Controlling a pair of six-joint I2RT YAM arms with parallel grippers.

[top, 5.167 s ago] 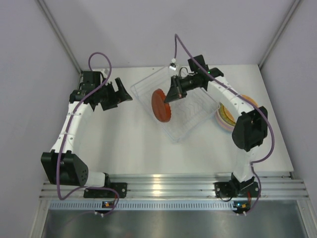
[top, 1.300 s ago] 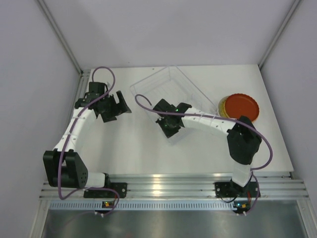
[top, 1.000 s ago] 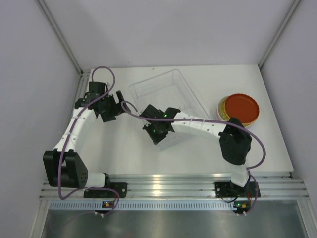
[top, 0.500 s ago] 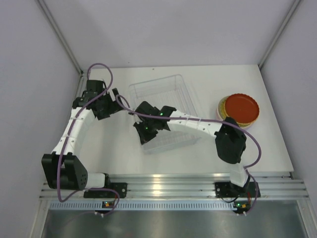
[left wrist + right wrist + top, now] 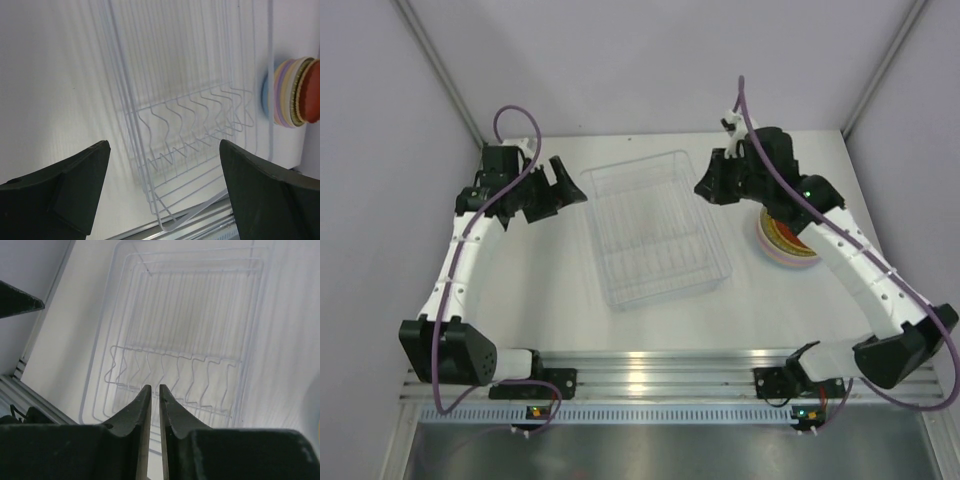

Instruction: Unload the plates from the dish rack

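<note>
Dish rack sits mid-bench, long side running far to near, slightly skewed. Its wire ribs show in both wrist views. Plates are in one stack outside the rack, toward the right edge of the bench, partly hidden under the right arm. The left wrist view shows blue, lavender, cream and red rims. Left gripper hovers near the far-left corner, just beside the rack, fingers spread wide, holding nothing. Right gripper hangs over the rack's far-right corner, fingers almost together, nothing between them.
</note>
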